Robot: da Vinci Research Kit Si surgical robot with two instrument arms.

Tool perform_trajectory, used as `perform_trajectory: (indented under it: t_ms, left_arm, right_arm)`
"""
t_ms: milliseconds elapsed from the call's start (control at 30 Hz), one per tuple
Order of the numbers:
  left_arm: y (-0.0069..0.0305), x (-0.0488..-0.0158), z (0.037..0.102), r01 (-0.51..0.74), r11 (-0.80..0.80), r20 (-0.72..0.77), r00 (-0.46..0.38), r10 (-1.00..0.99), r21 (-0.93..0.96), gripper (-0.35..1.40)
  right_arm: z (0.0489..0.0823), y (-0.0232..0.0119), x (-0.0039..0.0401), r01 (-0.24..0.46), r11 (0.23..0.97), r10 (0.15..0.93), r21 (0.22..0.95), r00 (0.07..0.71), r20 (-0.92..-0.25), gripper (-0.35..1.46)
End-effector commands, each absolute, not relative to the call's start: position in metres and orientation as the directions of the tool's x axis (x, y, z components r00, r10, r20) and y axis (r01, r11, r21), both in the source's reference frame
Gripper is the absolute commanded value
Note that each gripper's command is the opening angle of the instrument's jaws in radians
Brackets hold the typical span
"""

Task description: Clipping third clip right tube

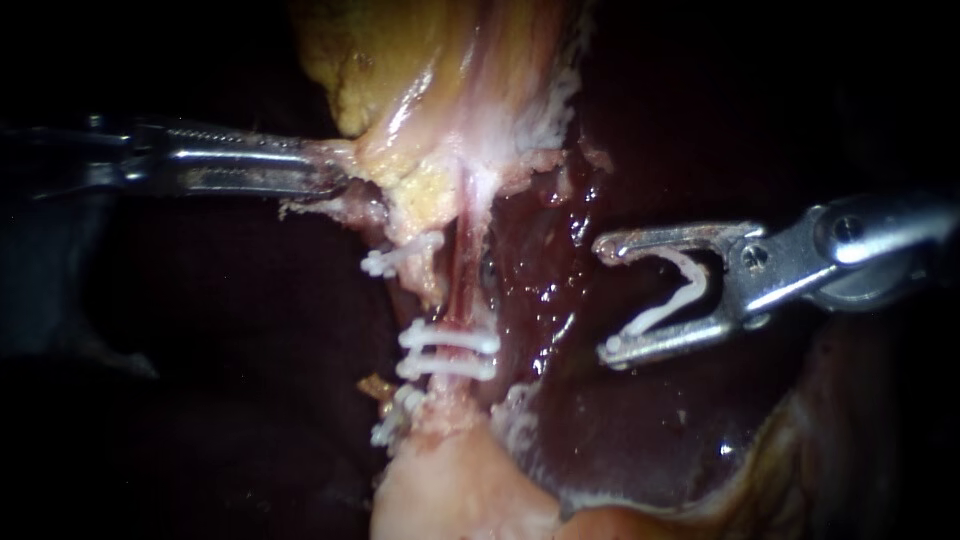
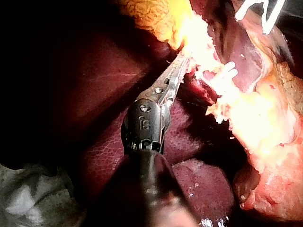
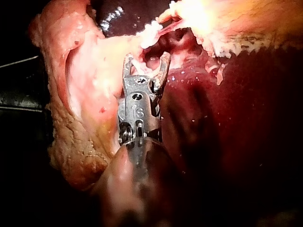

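At mid right, the right instrument (image 1: 603,297) cradles an open white clip (image 1: 668,295) in its wide-spread claw, well apart from the right tube (image 1: 463,285) at centre. The left instrument (image 1: 335,178), upper left, has its claw clamped on yellowish tissue (image 1: 420,185). The clip should approach squarely and straddle the bare tube above the two seated clips (image 1: 450,352), with both tips past the tube before closing.
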State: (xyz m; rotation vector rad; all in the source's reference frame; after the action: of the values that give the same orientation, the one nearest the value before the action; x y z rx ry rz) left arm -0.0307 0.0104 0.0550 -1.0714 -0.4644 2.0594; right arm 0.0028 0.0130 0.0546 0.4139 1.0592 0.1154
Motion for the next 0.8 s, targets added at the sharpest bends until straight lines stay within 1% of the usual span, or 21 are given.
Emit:
perform_trajectory:
  t_ms: [33, 133, 367, 467, 600, 800]
  left_arm:
    - [0.0106, -0.0305, 0.0547, -0.455, -0.649, -0.538, -0.364, 0.761, -0.61, -0.35]
    - [0.0114, -0.0297, 0.0536, -0.452, -0.646, -0.534, -0.364, 0.763, -0.615, -0.35]
    - [0.0149, -0.0262, 0.0483, -0.484, -0.62, -0.555, -0.291, 0.779, -0.617, -0.35]
    - [0.0161, -0.0251, 0.0462, -0.487, -0.631, -0.575, -0.281, 0.768, -0.604, -0.35]
    - [0.0166, -0.0243, 0.0448, -0.488, -0.635, -0.589, -0.27, 0.762, -0.598, -0.35]
    - [0.0163, -0.0244, 0.0446, -0.491, -0.635, -0.589, -0.269, 0.762, -0.597, -0.35]
  right_arm:
    - [0.0546, 0.013, 0.0027, 0.105, 0.917, 0.288, 0.384, 0.491, -0.822, 0.5]
    - [0.0547, 0.0131, 0.0027, 0.104, 0.917, 0.288, 0.384, 0.492, -0.822, 0.5]
    - [0.0547, 0.0131, 0.0026, 0.105, 0.917, 0.288, 0.384, 0.491, -0.822, 0.5]
    - [0.0547, 0.0131, 0.0026, 0.105, 0.917, 0.288, 0.384, 0.491, -0.822, 0.5]
    - [0.0547, 0.0132, 0.0025, 0.105, 0.917, 0.289, 0.385, 0.492, -0.822, 0.5]
    - [0.0547, 0.0132, 0.0027, 0.104, 0.917, 0.289, 0.385, 0.492, -0.821, 0.5]
